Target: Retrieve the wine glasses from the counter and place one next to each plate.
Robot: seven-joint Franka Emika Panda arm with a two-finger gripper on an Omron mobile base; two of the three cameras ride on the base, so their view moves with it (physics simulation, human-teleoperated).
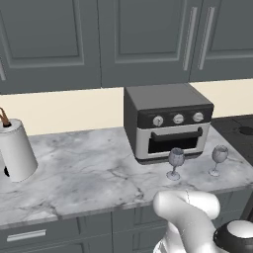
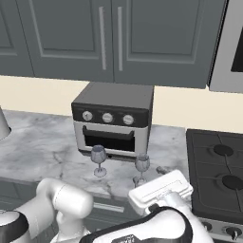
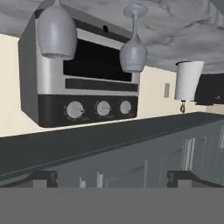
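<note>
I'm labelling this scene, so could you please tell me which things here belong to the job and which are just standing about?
Part of the job:
- left wine glass
- right wine glass
- counter they stand on

Just standing about:
- toaster oven
- paper towel roll
- stove
- wall cabinets

My left base camera sits behind the arm, looking forward and down across the counter (image 1: 89,173) from the left, at middle range. My right base camera does the same from the other side, taking in the stove (image 2: 218,175) too. Both share the toaster oven (image 1: 168,123) and the two wine glasses (image 1: 176,163) in front of it, with the cabinet doors above. My hand camera is rolled upside down, low and close, facing the toaster oven front, so the glasses hang from the top of its picture.
</note>
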